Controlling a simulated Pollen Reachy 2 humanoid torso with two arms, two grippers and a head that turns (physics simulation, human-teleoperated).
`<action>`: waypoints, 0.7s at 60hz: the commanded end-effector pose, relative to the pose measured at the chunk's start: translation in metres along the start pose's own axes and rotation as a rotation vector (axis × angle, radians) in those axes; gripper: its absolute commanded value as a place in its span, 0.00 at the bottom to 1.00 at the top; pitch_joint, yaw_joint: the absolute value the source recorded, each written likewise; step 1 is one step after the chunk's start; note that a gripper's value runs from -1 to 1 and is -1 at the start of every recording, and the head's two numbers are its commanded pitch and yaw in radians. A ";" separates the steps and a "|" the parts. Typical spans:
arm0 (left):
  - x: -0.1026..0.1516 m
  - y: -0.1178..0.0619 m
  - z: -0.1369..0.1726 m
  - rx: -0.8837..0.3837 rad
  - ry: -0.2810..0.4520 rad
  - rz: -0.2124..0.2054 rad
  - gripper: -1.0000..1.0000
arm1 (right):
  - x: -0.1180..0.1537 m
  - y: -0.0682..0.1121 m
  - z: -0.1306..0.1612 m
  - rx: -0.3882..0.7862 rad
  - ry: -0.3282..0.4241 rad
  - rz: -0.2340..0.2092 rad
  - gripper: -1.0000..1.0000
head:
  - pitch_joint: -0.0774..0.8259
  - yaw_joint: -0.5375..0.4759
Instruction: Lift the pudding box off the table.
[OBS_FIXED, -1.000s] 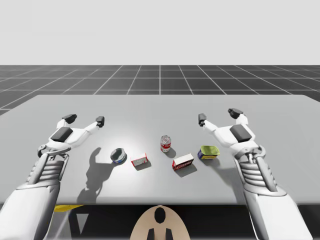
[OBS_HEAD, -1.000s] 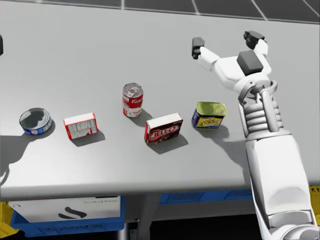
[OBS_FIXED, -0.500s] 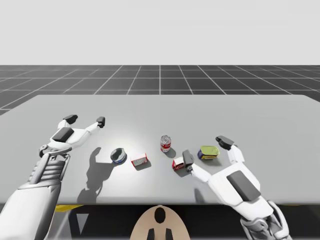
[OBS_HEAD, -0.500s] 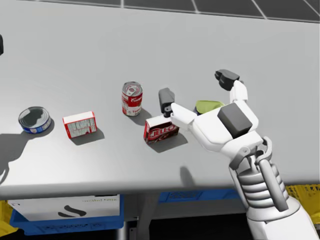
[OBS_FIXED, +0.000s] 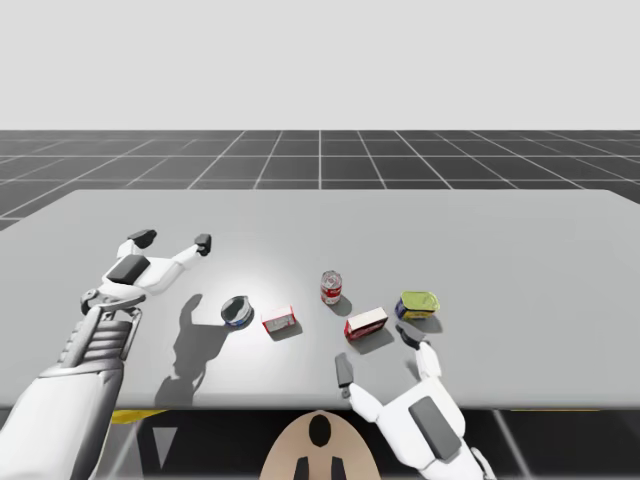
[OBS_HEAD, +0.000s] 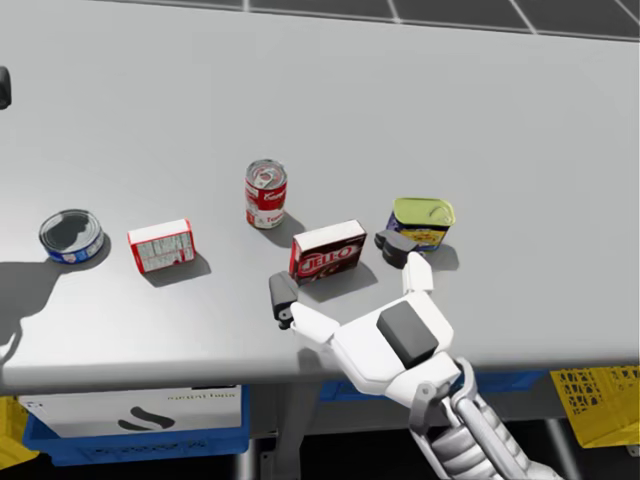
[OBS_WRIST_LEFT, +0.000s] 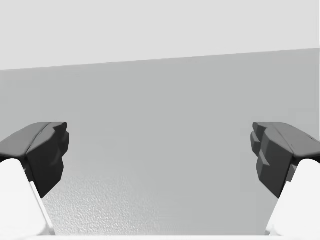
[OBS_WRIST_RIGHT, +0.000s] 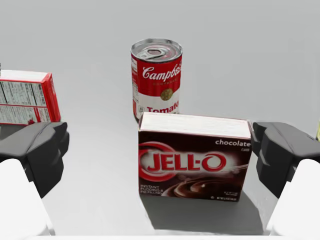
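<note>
The pudding box (OBS_FIXED: 366, 322) lies on the table (OBS_FIXED: 520, 250) just right of centre in the high view, between the red-and-white can (OBS_FIXED: 331, 287) behind it and the table's near edge. A yellow-and-blue tin (OBS_FIXED: 418, 304) sits just to its right.

My right gripper (OBS_FIXED: 378, 355) comes in at the lower middle of that view with its 2 fingers spread wide and holding nothing. It is much the nearer one. My left gripper (OBS_FIXED: 172, 240) hovers, also spread wide and bare, well apart at the left.

In the right wrist view the pudding box (OBS_WRIST_RIGHT: 194, 156) stands ahead of the right gripper (OBS_WRIST_RIGHT: 160, 155), offset toward its right finger, with its long axis running across the gap from finger to finger. The can (OBS_WRIST_RIGHT: 156, 80) stands behind it.

A grip from here would likely take the box by its 2 short ends, so I judge the gripper needs to go forward and sidestep right. The tin (OBS_HEAD: 421, 222) crowds the right finger.
</note>
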 end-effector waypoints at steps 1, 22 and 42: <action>-0.001 -0.001 0.000 0.001 0.000 -0.003 0.00 | -0.017 0.014 -0.013 -0.085 -0.011 -0.066 0.00 | 0.91 0.38; 0.000 0.000 0.000 0.004 -0.005 -0.003 0.00 | -0.034 0.006 -0.048 -0.133 0.050 -0.075 0.00 | 0.92 0.38; 0.002 -0.001 0.001 0.002 -0.009 -0.005 0.00 | -0.031 0.010 -0.076 -0.104 0.092 -0.077 0.00 | 0.91 0.38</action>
